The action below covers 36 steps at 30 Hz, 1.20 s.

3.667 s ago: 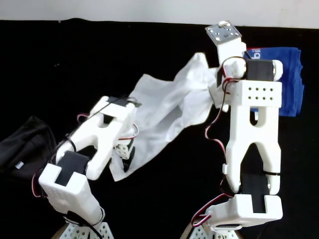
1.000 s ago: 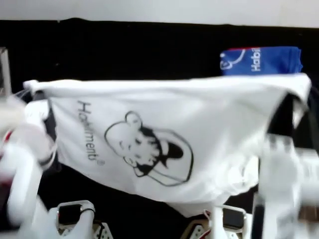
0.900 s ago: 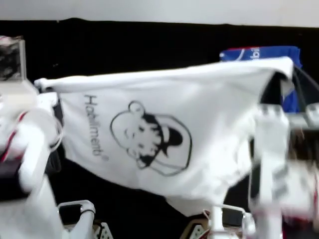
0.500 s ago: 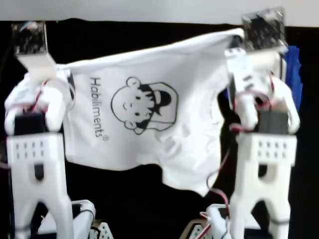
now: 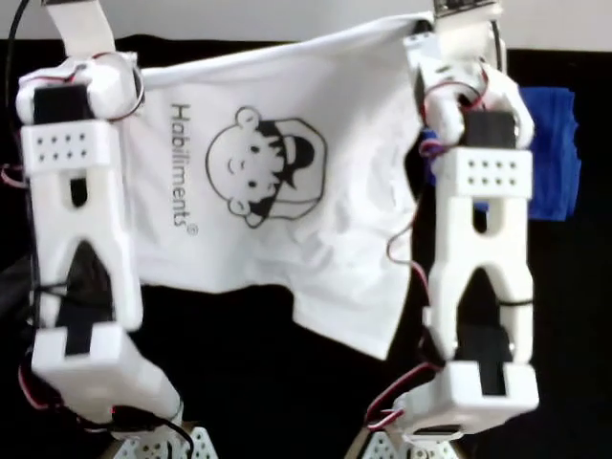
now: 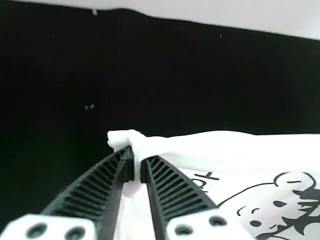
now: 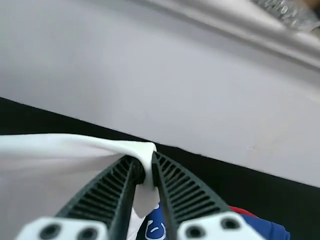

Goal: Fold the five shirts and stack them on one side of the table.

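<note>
Black cloth covers the counter (image 5: 239,382), and a pale wall (image 5: 239,19) runs behind its far edge. In the high view a white shirt (image 5: 287,239), printed with a cartoon face and a line of lettering, hangs spread out above the counter. Its print faces the camera and it is stretched between the two arms. The left arm (image 5: 76,210) stands at one top corner and the right arm (image 5: 483,239) at the other. The right corner sits higher, so the top hem slants. The lower hem hangs loose and uneven, dipping lowest near the right arm. Behind the right arm a folded blue shirt (image 5: 555,163) lies on the counter near the far edge, apart from the white one.

In the left wrist view the left fingers (image 6: 107,185) are clenched on a bunched corner of the white shirt. The cloth is pinched right at their tips, and a small knot of fabric pokes out beyond them. From there the hem runs taut away to one side. The start of the lettering and part of the cartoon face lie just beside the fingers, with the black counter beyond.

In the right wrist view the right fingers (image 7: 110,190) are clamped on the other corner, with a fold of white cloth caught between their tips. The rest of the shirt stretches off to one side. Below the tips shows the blue shirt, and beyond them lie the counter's far edge and then the wall.
</note>
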Motion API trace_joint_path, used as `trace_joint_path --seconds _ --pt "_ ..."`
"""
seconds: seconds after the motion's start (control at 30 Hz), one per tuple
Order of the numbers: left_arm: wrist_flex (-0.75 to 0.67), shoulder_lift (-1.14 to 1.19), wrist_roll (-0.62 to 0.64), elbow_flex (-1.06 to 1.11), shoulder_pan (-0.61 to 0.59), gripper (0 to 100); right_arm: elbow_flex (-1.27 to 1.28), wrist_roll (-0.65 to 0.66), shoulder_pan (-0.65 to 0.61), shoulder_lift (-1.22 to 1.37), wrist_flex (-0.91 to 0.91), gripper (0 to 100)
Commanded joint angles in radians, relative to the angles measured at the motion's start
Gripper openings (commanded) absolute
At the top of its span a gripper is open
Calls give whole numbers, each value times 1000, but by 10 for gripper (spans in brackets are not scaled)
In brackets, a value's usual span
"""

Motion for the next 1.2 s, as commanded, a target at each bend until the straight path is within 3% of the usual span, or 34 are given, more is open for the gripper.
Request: trace_joint_path --seconds 0.0,0.23,0.43,0.57,0.7,0.8,1.03,1.17 --pt "41 117 0 -147 -31 8 -59 2 -10 41 10 6" --pt "66 346 0 -165 -30 8 22 2 -79 159 177 6" --pt "129 383 -2 -165 -27 8 67 2 -79 200 361 6" --pt "318 383 -58 -208 -15 8 61 6 -68 171 576 6" --pt "537 381 -190 -237 21 8 59 8 -67 102 687 6" --pt "621 357 -201 -232 24 9 68 8 -67 31 754 6" --pt "631 180 -175 -70 -27 9 88 2 -68 -91 924 6" --pt "568 96 -178 165 -24 9 263 2 -68 -160 881 6"
